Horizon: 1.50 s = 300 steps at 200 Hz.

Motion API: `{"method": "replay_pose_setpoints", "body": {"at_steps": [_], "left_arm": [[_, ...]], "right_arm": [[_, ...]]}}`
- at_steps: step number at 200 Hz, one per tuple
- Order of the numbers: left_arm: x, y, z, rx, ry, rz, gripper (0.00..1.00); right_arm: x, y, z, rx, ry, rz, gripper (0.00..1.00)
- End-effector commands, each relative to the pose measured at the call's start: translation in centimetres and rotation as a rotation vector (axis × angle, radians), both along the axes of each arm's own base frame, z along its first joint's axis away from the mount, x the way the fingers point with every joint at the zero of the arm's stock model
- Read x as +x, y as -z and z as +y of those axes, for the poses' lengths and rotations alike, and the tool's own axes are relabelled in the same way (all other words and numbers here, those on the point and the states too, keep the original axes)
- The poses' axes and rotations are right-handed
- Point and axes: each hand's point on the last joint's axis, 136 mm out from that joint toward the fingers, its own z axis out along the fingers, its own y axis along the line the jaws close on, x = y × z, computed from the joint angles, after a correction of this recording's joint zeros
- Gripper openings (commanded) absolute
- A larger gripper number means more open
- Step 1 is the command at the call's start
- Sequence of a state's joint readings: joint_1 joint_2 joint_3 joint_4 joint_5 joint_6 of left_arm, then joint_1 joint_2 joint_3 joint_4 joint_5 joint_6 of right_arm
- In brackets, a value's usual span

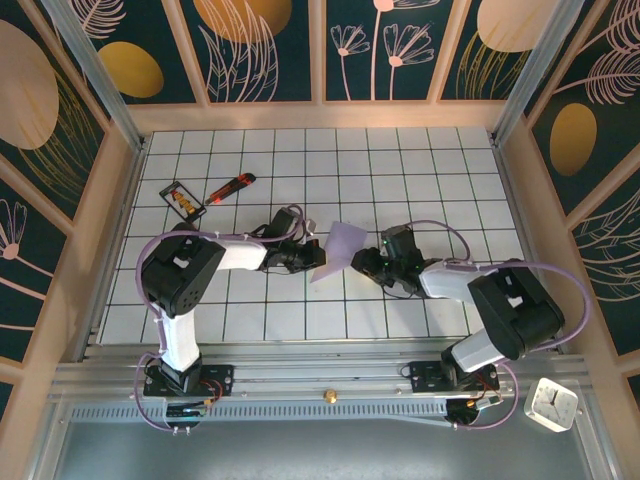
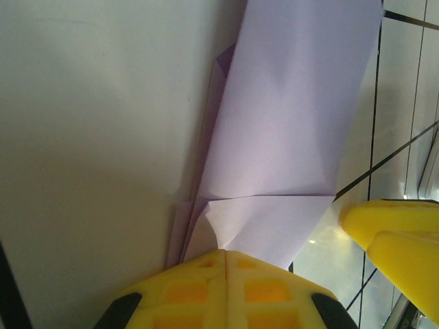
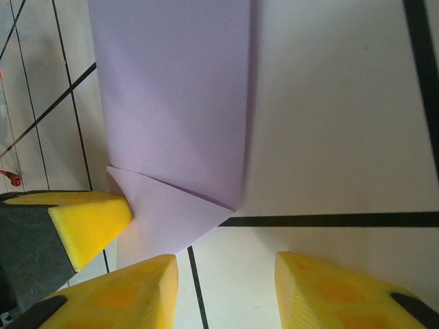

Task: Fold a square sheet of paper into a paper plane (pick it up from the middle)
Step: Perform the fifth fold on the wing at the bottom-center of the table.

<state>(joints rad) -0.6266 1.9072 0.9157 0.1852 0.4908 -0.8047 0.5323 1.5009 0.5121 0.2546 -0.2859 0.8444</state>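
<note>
The square sheet of paper (image 1: 340,247), pale lavender, is folded into a narrow layered paper plane shape and stands tilted at the middle of the grid table (image 1: 400,170). My left gripper (image 1: 312,258) is shut on its lower edge; in the left wrist view the yellow fingers (image 2: 206,281) meet with the folded paper (image 2: 288,130) rising from between them. My right gripper (image 1: 364,263) is open just right of the paper. In the right wrist view its fingertips (image 3: 147,281) stand apart over bare table, with the paper's corner (image 3: 164,212) just beyond the left one.
A red-orange utility knife (image 1: 231,188) and a small black-framed card (image 1: 182,201) lie at the table's back left. Wooden walls close in the table on three sides. A white clock (image 1: 551,404) sits off the table at the bottom right.
</note>
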Motion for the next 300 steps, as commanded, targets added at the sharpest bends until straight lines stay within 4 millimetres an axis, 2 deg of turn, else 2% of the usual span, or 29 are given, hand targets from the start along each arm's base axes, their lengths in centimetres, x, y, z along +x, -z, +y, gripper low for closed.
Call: {"method": "replay_pose_setpoints", "body": {"at_steps": [1,42,113,160,186,234,267,300], "left_arm": [[-0.7,1.6,0.7,0.004,-0.012,0.032,0.0],[-1.2,2.0,0.9,0.007,-0.005,0.044,0.0],[-1.3,2.1,0.8,0.005,0.002,0.052,0.0],[-1.2,2.0,0.7,0.005,0.005,0.044,0.0],[-1.3,2.1,0.6,0.001,0.009,0.052,0.0],[-1.3,2.2,0.7,0.004,0.008,0.052,0.0],[-1.3,2.3,0.7,0.003,0.01,0.053,0.0],[-1.4,2.3,0.7,0.004,0.011,0.053,0.0]], "right_arm": [[1.2,-1.1,1.7,0.049,-0.029,-0.041,0.42],[1.9,-1.3,2.6,0.096,-0.035,-0.052,0.42],[3.1,-2.2,2.6,0.179,0.0,-0.087,0.39],[2.6,-1.9,0.8,0.111,0.088,-0.038,0.39],[2.4,-0.8,0.6,0.091,0.099,0.006,0.39],[1.3,0.4,-1.4,0.03,0.19,0.068,0.39],[1.3,0.7,-0.1,0.081,0.148,0.082,0.38],[2.2,0.2,0.7,0.119,0.131,0.06,0.37]]}}
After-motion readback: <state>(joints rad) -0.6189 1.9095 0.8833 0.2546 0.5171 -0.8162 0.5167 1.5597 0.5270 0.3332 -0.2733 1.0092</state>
